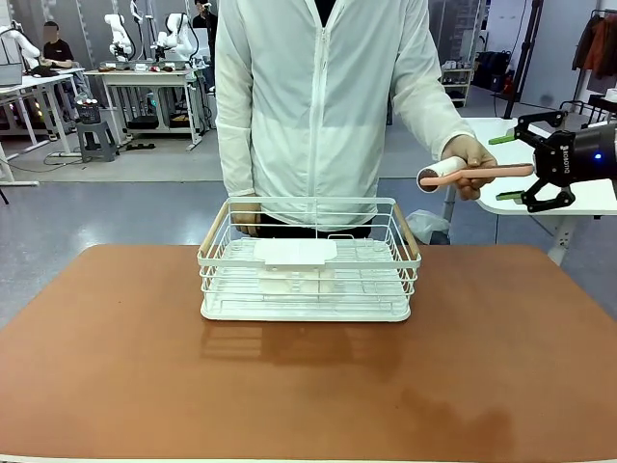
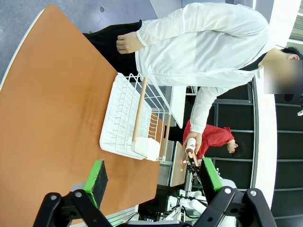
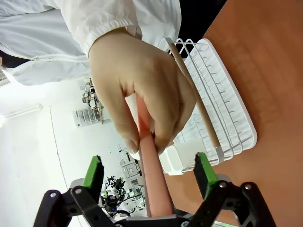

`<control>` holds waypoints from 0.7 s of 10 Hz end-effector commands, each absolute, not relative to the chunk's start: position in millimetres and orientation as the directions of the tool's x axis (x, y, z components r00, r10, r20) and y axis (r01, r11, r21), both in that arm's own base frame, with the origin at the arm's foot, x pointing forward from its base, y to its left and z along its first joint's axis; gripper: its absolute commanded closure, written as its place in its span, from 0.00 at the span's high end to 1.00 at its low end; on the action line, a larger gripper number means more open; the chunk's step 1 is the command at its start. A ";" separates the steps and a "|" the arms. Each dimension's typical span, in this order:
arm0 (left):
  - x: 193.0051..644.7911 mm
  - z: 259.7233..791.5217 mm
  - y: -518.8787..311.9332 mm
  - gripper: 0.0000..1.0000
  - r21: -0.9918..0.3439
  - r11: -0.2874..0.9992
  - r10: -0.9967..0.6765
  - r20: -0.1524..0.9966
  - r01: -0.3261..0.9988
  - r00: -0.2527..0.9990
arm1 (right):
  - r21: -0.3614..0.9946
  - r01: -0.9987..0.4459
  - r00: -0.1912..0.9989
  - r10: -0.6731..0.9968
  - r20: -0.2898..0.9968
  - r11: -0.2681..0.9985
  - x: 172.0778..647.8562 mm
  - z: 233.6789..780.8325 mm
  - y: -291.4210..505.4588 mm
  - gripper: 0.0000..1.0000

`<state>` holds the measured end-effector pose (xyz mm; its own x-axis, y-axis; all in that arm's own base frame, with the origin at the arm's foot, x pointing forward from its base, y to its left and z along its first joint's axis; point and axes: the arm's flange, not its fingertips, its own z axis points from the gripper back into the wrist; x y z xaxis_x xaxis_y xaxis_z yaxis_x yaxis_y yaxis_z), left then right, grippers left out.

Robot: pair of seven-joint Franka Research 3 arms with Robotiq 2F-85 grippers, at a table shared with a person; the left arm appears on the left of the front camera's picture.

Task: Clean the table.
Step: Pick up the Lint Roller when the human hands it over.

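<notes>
Looks barely begun. Across the foreground, the table (image 1: 308,386), with a white wire rack (image 1: 405,256) at its far middle. Past the right corner, a lint roller (image 1: 443,175) offered by the person's hand (image 1: 474,159). Right gripper (image 1: 501,169) gaping around its pink handle, unclamped; left gripper (image 2: 152,163) spread, empty. Leaves all the rolling.

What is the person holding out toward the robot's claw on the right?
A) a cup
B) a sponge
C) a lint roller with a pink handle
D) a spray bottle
C: the person's hand grips a lint roller, and the end of its pink handle lies between the open fingers of the right gripper.
</notes>
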<state>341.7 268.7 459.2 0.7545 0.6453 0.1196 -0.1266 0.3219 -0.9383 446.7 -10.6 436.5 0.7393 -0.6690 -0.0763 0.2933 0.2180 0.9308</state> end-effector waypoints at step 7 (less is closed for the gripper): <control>340.2 460.9 270.0 1.00 -0.945 0.312 0.642 0.129 -0.103 0.756 | 0.946 0.250 0.724 -0.689 -0.040 0.208 450.3 432.6 -8.9 0.23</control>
<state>341.7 268.7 459.2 0.7545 0.6453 0.1196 -0.1266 0.3219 -0.9383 448.3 -12.4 436.6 0.7355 -0.6742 -0.0669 0.2787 0.2112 0.9369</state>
